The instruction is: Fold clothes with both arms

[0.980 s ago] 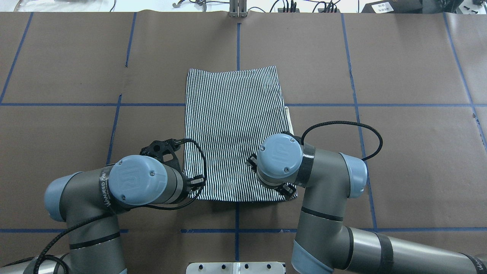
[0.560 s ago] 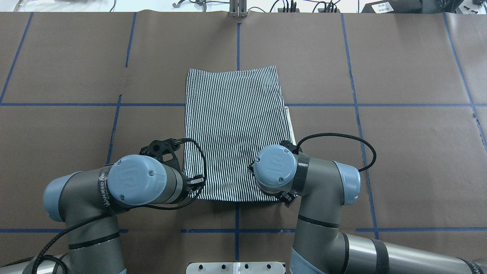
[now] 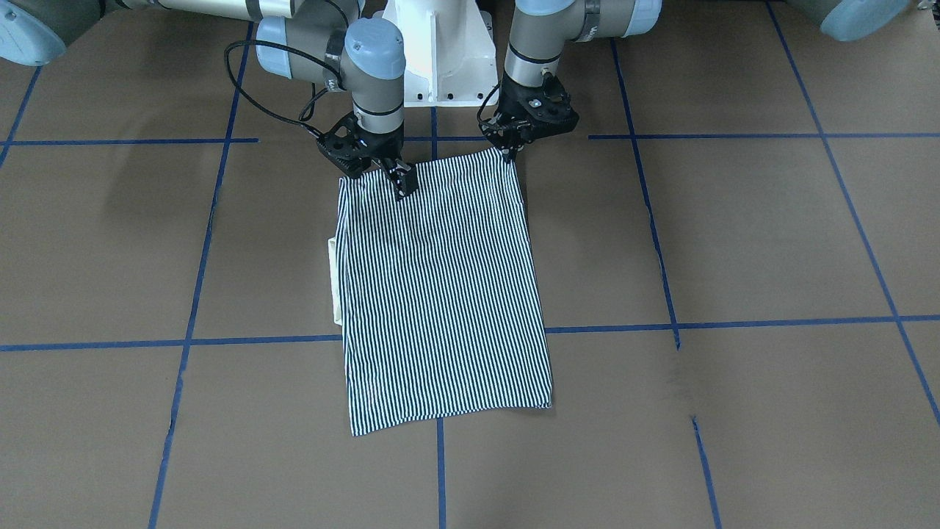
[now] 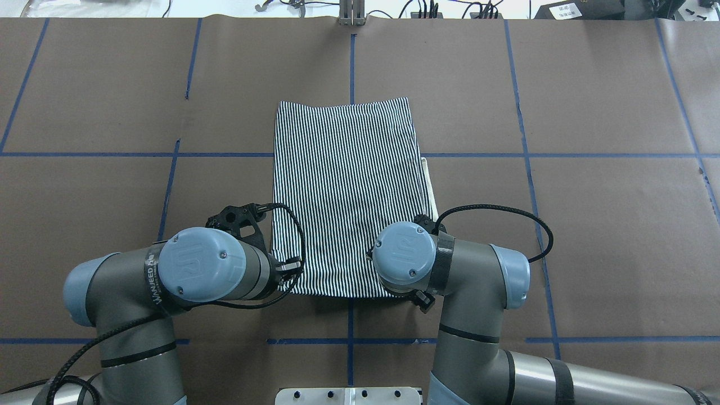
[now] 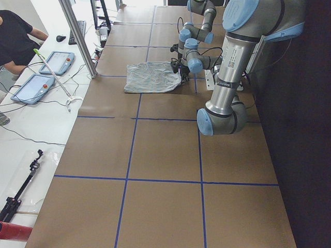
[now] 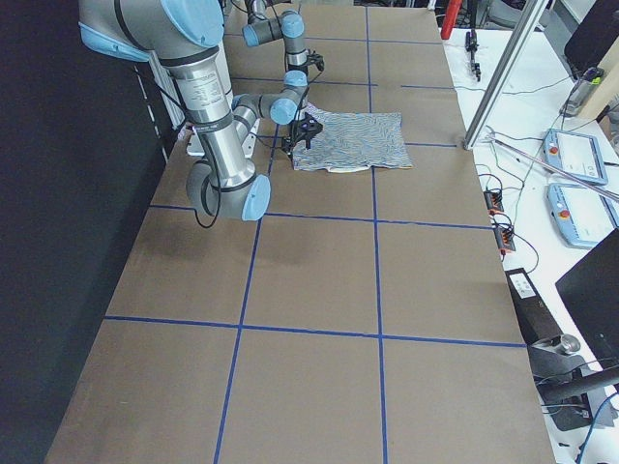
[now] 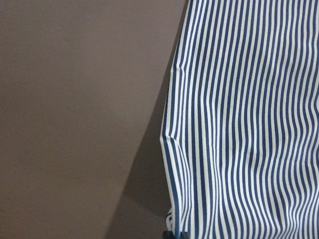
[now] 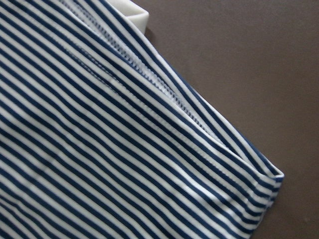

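At the shirt's edge nearest the robot, two black two-finger grippers work its two corners. The left gripper [image 3: 510, 152] has its fingers pressed together on one corner of the polo shirt [image 3: 440, 294], and its wrist view shows the cloth drawn into soft creases toward the pinch. The right gripper [image 3: 400, 180] rests on the fabric near the other corner; its fingers are spread wide. Behind them are two grey tubular arms with light-blue caps, the left arm [image 4: 118, 287] and the right arm [image 4: 472, 264]. The one shirt lies flat mid-table as a rough rectangle of thin navy-and-white stripes. A single cream strip of collar [image 3: 334, 279] peeks out at one long side. The table [image 3: 734, 220] is matte brown, gridded with blue tape lines [image 3: 734, 322].
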Robot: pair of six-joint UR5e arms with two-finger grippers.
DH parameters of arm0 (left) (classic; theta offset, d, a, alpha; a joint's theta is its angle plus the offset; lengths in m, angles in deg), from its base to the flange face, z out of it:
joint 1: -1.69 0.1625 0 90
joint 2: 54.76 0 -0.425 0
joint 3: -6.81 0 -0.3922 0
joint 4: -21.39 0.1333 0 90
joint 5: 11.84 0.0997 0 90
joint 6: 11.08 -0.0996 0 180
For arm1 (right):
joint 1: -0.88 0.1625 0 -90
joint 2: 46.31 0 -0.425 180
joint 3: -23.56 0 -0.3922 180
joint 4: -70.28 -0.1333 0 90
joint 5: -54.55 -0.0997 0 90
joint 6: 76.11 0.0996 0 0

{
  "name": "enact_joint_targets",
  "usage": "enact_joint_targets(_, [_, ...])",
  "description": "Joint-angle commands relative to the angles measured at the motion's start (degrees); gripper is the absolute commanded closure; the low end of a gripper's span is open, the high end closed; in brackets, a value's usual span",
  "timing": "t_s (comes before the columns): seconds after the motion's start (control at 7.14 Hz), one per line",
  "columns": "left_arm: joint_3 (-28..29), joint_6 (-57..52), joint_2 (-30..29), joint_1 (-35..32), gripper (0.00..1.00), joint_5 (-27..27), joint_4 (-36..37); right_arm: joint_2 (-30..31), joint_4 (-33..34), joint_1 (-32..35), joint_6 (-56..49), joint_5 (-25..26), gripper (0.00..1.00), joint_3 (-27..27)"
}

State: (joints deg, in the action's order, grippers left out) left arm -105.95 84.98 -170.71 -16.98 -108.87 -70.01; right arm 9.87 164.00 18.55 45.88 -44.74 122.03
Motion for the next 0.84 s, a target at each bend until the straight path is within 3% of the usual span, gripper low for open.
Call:
enact_joint_targets(0.0, [0.0,0.09,-0.23,-0.05,1.0,0.0,0.0,-0.1,0.23,0.0,0.01,-0.02,0.52,-0.12])
enact_joint_targets(0.14, [0.0,0.09,-0.23,-0.05,1.0,0.0,0.0,-0.02,0.23,0.0,-0.08,0.06,0.97,-0.12])
enact_joint_targets(0.7, [0.0,0.09,-0.41,-0.05,1.0,0.0,0.0,-0.19,0.23,1.22,-0.34,-0.2,1.0,0.14])
